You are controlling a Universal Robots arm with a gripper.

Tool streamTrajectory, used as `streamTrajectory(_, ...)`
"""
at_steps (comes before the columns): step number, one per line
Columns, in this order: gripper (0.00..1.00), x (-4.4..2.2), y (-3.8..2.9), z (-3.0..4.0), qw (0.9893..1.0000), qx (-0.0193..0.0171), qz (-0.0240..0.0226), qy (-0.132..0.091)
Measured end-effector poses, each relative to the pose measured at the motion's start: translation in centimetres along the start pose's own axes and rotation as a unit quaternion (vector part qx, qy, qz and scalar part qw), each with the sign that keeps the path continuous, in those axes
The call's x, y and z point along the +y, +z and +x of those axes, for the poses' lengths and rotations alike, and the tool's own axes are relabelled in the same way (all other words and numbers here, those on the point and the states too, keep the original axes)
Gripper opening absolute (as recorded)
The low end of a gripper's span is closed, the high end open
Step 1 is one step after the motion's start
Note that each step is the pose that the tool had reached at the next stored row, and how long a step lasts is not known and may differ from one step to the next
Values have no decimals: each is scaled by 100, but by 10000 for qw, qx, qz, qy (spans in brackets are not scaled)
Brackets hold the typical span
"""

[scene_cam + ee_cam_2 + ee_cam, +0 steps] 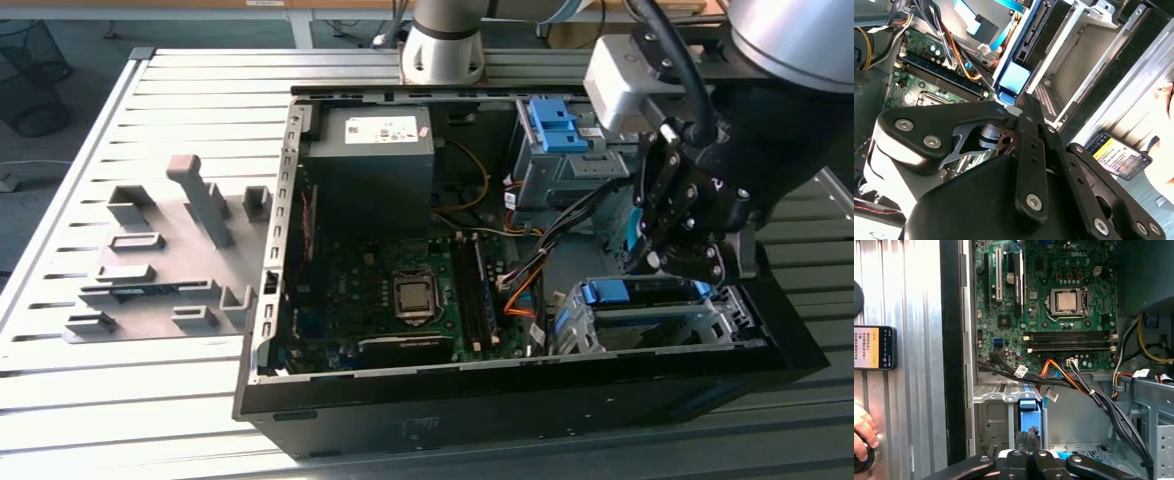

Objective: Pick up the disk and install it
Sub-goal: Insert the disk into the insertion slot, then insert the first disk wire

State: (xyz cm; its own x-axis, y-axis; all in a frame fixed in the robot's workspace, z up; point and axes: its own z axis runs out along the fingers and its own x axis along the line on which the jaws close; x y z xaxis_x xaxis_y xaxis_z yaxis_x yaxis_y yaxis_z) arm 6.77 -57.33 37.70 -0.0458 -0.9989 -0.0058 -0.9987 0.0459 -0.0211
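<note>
Fingers [1023, 438] of my gripper [1029, 436] look pinched close together. Their tips sit right at the blue end of the disk [1030, 409]. I cannot tell if they grip it or just touch it. The disk sits in the silver cage [587, 325] inside the open computer case [534, 385], on the exterior view's right. The case lies on the slatted desk [160, 400]. In the first wrist view I see a hand [861, 432] and a phone [874, 347] on the desk beside the case.
</note>
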Motion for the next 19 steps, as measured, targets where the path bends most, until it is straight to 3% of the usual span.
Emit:
streamTrajectory(6, 11, 0, 18, 0, 10000, 1, -1, 0)
streamTrajectory(12, 11, -2, 108, 0, 10000, -3, -1, 0)
streamTrajectory(19, 11, -2, 134, 0, 10000, -2, -1, 0)
